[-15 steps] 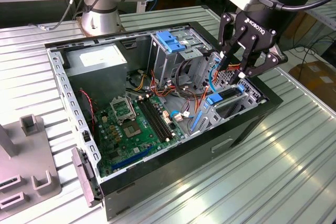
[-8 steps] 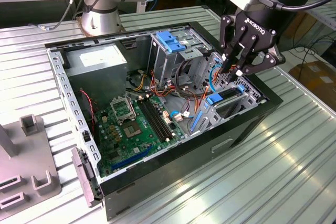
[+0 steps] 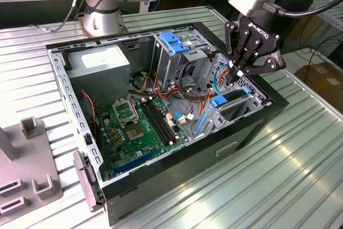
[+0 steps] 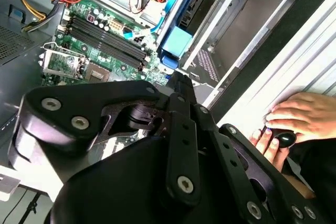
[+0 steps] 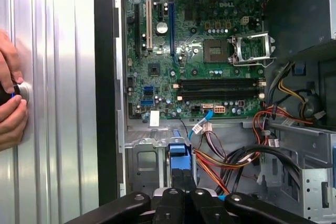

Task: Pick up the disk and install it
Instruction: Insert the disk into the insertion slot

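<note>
The disk stands on edge in the drive bay at the open computer case's right end in the exterior view, its blue carrier framing a dark slab. In the second wrist view the blue carrier sits in the metal bay beside the motherboard. My gripper hangs directly over the disk's upper edge, fingers shut together and pointing down at it. The fingertip ends above the carrier.
Inside the case lie the green motherboard, a grey power-supply box, a metal cage with a blue latch and cable bundles. A person's hand rests on the table beside the case. A grey fixture stands at the exterior view's left.
</note>
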